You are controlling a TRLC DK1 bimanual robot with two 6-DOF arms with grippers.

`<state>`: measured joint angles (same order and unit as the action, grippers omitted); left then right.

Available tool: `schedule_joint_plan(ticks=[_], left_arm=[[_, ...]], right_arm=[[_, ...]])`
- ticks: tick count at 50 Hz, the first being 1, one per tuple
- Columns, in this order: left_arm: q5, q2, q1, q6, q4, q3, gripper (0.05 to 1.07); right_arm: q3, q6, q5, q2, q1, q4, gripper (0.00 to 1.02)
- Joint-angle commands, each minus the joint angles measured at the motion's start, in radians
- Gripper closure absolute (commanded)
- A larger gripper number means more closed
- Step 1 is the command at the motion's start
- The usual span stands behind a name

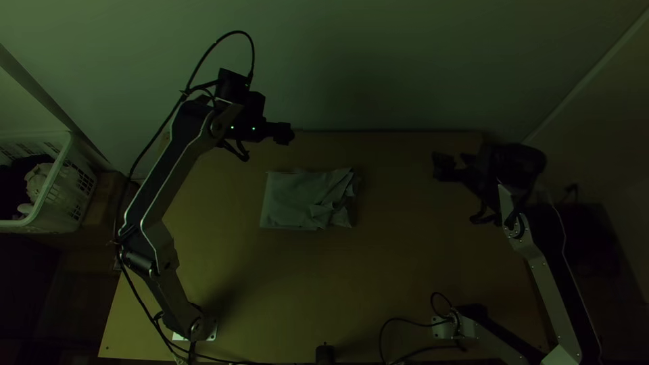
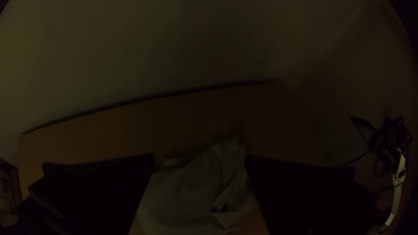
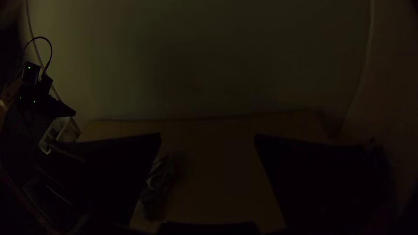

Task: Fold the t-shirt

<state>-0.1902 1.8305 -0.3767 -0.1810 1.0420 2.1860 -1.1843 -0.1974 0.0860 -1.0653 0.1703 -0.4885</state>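
Observation:
The grey-green t-shirt [image 1: 297,199] lies folded into a small, roughly rectangular bundle on the table, its right end crumpled. In the top view my left gripper [image 1: 282,133] is beyond the shirt's far edge, above the table's back. My right gripper [image 1: 446,167] is well to the right of the shirt. The left wrist view has the left gripper [image 2: 200,159] open, fingers wide apart, with the shirt [image 2: 191,191] visible between and below them. In the right wrist view the right gripper [image 3: 208,139] is open too, and part of the shirt [image 3: 156,178] shows beside one finger.
A white basket [image 1: 51,186] holding cloth items stands off the table's left side. The wall rises behind the table's back edge [image 1: 399,131]. Bare wood [image 1: 304,290] lies in front of the shirt, and cables [image 1: 405,323] run near the right base.

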Motion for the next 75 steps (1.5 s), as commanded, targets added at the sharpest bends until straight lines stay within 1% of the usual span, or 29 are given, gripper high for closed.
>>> schedule_joint_plan(ticks=[1, 6, 10, 12, 16, 19, 21, 29, 38, 43, 46, 48, 50, 53, 59, 70, 72, 75], left_arm=[[0.006, -0.099, 0.064, 0.037, -0.020, -0.037, 0.09], [0.006, -0.175, 0.131, 0.048, -0.065, -0.091, 0.09], [0.006, -0.284, 0.173, 0.054, -0.175, -0.198, 0.09], [0.006, -0.347, 0.200, 0.060, -0.250, -0.275, 0.09], [0.006, -0.474, 0.234, 0.064, -0.412, -0.428, 0.09], [0.006, -0.554, 0.262, 0.064, -0.481, -0.516, 0.09], [0.006, -0.599, 0.283, 0.064, -0.499, -0.562, 0.09], [0.018, -0.804, 0.355, 0.064, -0.619, -0.769, 0.09], [0.026, -1.014, 0.473, 0.078, -0.760, -1.000, 0.10], [0.028, -1.136, 0.541, 0.092, -0.858, -1.144, 0.11], [0.055, -1.218, 0.567, 0.121, -0.950, -1.247, 0.11], [0.077, -1.264, 0.575, 0.123, -0.999, -1.304, 0.11], [0.081, -1.307, 0.578, 0.123, -1.021, -1.352, 0.11], [0.120, -1.373, 0.584, 0.124, -1.062, -1.428, 0.11], [0.136, -1.528, 0.595, 0.138, -1.117, -1.599, 0.10], [0.150, -1.808, 0.596, 0.129, -1.129, -1.847, 0.10], [0.152, -1.831, 0.601, 0.129, -1.129, -1.884, 0.10], [0.190, -1.832, 0.602, 0.127, -1.108, -1.910, 0.10]], right_arm=[[-0.014, 0.079, -0.008, 0.038, 0.009, 0.062, 0.04], [-0.028, 0.116, -0.009, 0.064, -0.005, 0.110, 0.04], [-0.024, 0.116, -0.012, 0.097, -0.023, 0.169, 0.04], [-0.020, 0.116, -0.012, 0.116, -0.031, 0.200, 0.04], [-0.024, 0.116, -0.012, 0.139, -0.038, 0.220, 0.04], [-0.026, 0.115, -0.011, 0.153, -0.058, 0.240, 0.04], [-0.018, 0.115, -0.012, 0.169, -0.068, 0.258, 0.04], [0.066, 0.115, -0.011, 0.281, -0.100, 0.396, 0.04], [0.236, 0.116, -0.011, 0.442, -0.104, 0.607, 0.04], [0.330, 0.115, -0.011, 0.536, -0.101, 0.689, 0.04], [0.374, 0.112, -0.009, 0.588, -0.098, 0.697, 0.04], [0.403, 0.112, -0.011, 0.616, -0.098, 0.703, 0.04], [0.427, 0.107, -0.009, 0.643, -0.097, 0.694, 0.04], [0.469, 0.107, -0.011, 0.691, -0.094, 0.686, 0.04], [0.571, 0.107, -0.011, 0.792, -0.094, 0.702, 0.04], [0.766, 0.099, -0.015, 0.956, -0.098, 0.679, 0.04], [0.801, 0.095, -0.015, 0.986, -0.098, 0.663, 0.04], [0.858, 0.093, -0.017, 1.024, -0.100, 0.659, 0.04]])
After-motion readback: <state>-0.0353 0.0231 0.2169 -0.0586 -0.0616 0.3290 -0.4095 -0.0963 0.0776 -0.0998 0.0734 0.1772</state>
